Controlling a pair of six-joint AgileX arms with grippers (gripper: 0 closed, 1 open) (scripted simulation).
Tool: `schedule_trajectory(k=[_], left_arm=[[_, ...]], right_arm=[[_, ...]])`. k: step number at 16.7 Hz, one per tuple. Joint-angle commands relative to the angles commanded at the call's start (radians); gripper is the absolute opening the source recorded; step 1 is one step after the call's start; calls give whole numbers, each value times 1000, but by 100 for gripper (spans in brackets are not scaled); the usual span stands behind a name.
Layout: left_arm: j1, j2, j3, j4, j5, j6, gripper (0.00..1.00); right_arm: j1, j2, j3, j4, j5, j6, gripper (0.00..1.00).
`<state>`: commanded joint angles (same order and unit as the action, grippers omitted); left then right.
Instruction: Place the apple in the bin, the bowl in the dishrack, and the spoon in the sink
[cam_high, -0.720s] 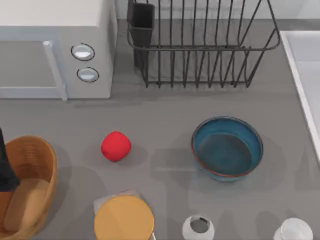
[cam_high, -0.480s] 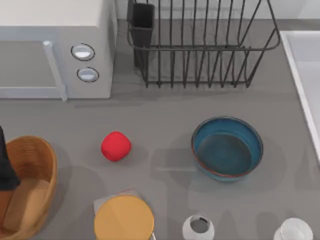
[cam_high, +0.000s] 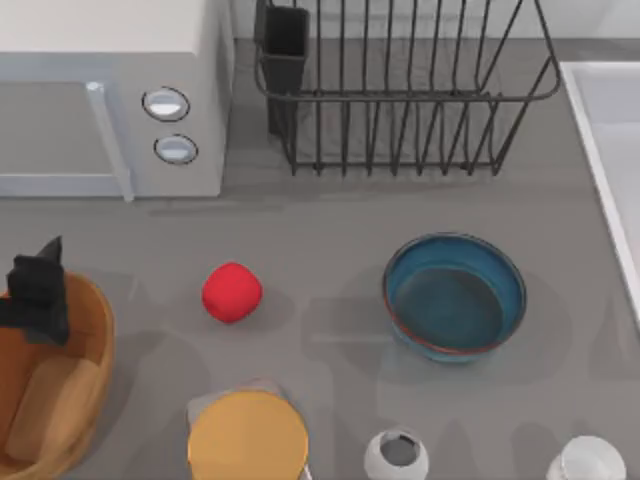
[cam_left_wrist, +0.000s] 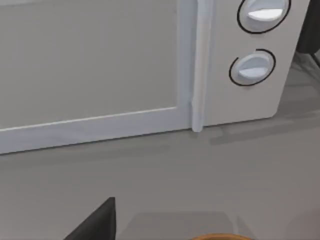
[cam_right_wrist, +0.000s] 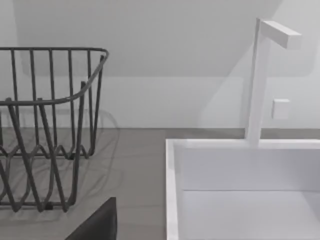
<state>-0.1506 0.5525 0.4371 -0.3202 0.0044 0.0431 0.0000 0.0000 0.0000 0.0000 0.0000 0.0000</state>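
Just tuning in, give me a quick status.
Left hand over the wicker bin's rim. Apple on the table beside it, ungrasped. Path between unobstructed.

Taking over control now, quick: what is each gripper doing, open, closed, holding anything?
Left gripper: above the bin's rim at the table's left edge; fingers cannot be told.
Right gripper: cannot be told.

I am working over a rendered kitchen counter. A white microwave-like box (cam_high: 110, 95) with two round knobs stands beside a dark wire dishrack (cam_high: 400, 90), and a white-rimmed sink (cam_right_wrist: 240, 190) with an upright tap (cam_right_wrist: 262, 75) sits at the right edge.
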Motion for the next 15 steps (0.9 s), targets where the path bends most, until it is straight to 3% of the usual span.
schedule_trajectory(k=[9,15], left_arm=[[-220,916,672,-467,5,64,100],[-329,1350,1007,-699,7,97,100]], right_arm=[[0,0,0,0,0,0,100],[0,0,0,0,0,0,100]])
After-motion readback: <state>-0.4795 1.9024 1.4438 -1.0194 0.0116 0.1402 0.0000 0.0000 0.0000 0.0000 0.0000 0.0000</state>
